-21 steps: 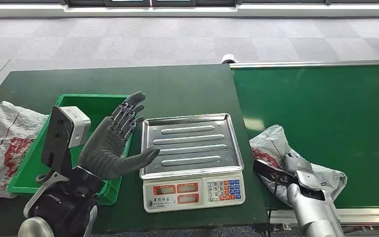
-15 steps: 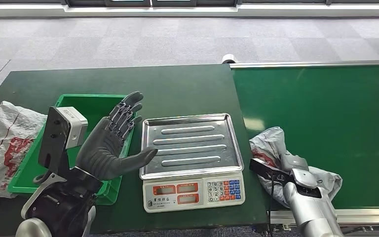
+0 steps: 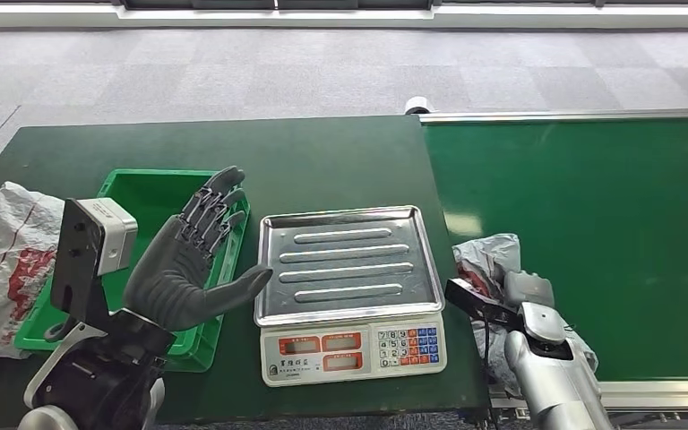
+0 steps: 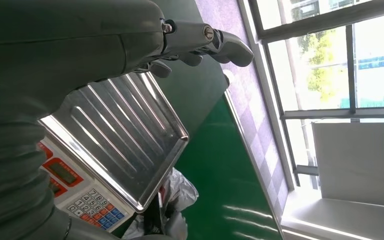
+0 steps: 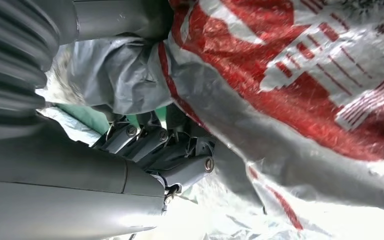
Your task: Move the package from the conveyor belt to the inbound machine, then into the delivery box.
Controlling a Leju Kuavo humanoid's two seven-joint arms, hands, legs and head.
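Right hand gripped package, grey-and-red bag, at belt edge nearest scale; fingers curled into crumpled plastic. In head view, back of right hand visible ahead of wrist; package bunched just ahead of it. Left hand held nothing, palm sideways, fingers spread, hovering over near-right corner of green bin, thumb pointing toward scale tray just beside it. Second bag lay on table left of bin, well apart from left hand.

Crinkled glossy plastic package, ribbed shiny metal scale tray, glossy belt
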